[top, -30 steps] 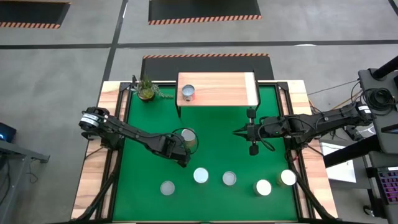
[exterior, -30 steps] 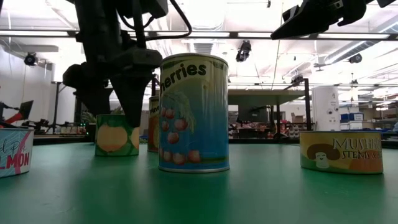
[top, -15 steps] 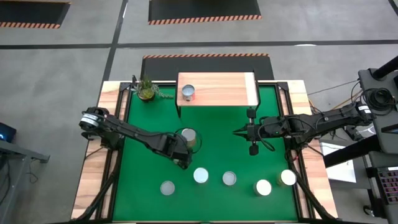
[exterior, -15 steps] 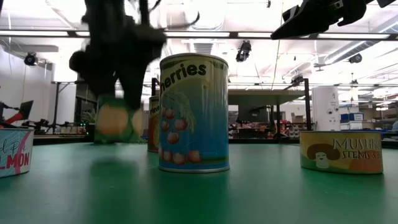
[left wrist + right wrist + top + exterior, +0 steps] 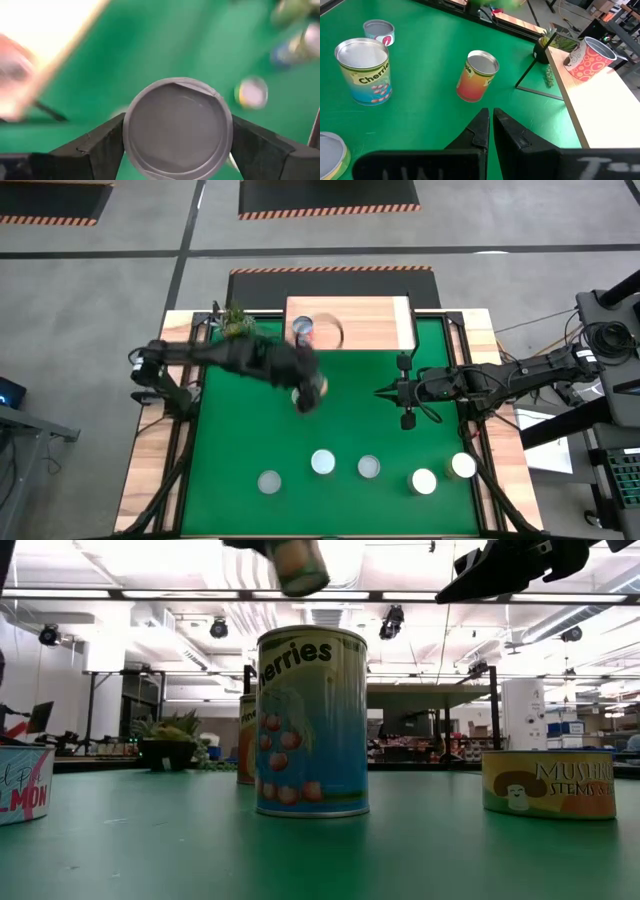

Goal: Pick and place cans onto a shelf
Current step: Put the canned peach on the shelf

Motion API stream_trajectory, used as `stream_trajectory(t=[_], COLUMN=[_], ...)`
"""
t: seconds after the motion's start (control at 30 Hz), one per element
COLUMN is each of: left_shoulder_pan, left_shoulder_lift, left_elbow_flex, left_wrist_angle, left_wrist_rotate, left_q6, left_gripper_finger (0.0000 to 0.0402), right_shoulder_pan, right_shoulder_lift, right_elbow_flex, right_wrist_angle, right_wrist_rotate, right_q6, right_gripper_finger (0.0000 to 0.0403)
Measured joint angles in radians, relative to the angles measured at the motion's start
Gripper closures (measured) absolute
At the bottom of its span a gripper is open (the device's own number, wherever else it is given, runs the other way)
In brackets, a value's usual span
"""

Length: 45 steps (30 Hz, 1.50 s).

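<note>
My left gripper [image 5: 305,385] is shut on a green-labelled can [image 5: 300,565], held high over the green table just in front of the shelf [image 5: 365,325]. The can's round silver end [image 5: 177,130] faces the left wrist camera. The light wood shelf on black legs stands at the table's far edge and carries a pink-patterned can [image 5: 302,330]. Several more cans stand in a row near the front edge, among them a Cherries can [image 5: 312,720] and a flat mushroom can [image 5: 548,783]. My right gripper [image 5: 382,392] hovers shut and empty right of centre. My left gripper pinches the can's side wall [image 5: 125,135] between its two fingers, one finger [image 5: 100,147] on each side of the round body. The can is lifted clear of the table and shows tilted at the top of the low view.
An orange can [image 5: 477,75] stands on the table near the shelf's front leg [image 5: 530,75]. A potted plant [image 5: 236,323] sits at the far left, beside the shelf. A salmon can [image 5: 20,785] stands at the near left. Bare green table lies between the can row and the shelf.
My left gripper has risen quickly from the table with the green can and swung toward the far edge and the shelf. The can, which stood on the table beside the orange can, now hangs high and tilted.
</note>
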Motion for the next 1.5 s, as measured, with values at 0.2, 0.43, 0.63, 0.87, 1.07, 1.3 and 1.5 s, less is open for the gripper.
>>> stream_trajectory(t=[0.2, 0.43, 0.63, 0.87, 1.07, 1.3, 1.5], left_shoulder_pan=[0.203, 0.409, 0.518, 0.581, 0.617, 0.637, 0.642], left_shoulder_lift=[0.0, 0.0, 0.04, 0.164, 0.28, 0.42, 0.424], left_elbow_flex=[0.144, 0.17, 0.151, 0.179, 0.271, 0.43, 0.369], left_wrist_angle=[0.0, 0.093, 0.18, 0.192, 0.118, -0.069, -0.093], left_wrist_rotate=[-0.034, 0.018, 0.106, 0.14, 0.137, 0.072, 0.031], left_q6=[0.18, 0.293, 0.317, 0.352, 0.386, 0.394, 0.405], left_gripper_finger=[0.011, 0.0111, 0.0111, 0.0111, 0.0111, 0.0111, 0.0111], right_shoulder_pan=[0.0, 0.0, 0.0, 0.0, 0.0, 0.0, 0.0], right_shoulder_lift=[0.0, 0.0, 0.0, 0.0, 0.0, 0.0, 0.0], right_elbow_flex=[0.0, 0.0, 0.0, 0.0, 0.0, 0.0, 0.0], right_wrist_angle=[0.0, 0.0, 0.001, 0.001, 0.0, -0.003, -0.005], right_wrist_rotate=[0.0, 0.0, 0.0, 0.0, 0.0, 0.0, 0.0], right_q6=[0.0, -0.002, -0.008, -0.008, -0.008, -0.008, -0.008], right_gripper_finger=[0.039, 0.039, 0.039, 0.039, 0.039, 0.039, 0.039])
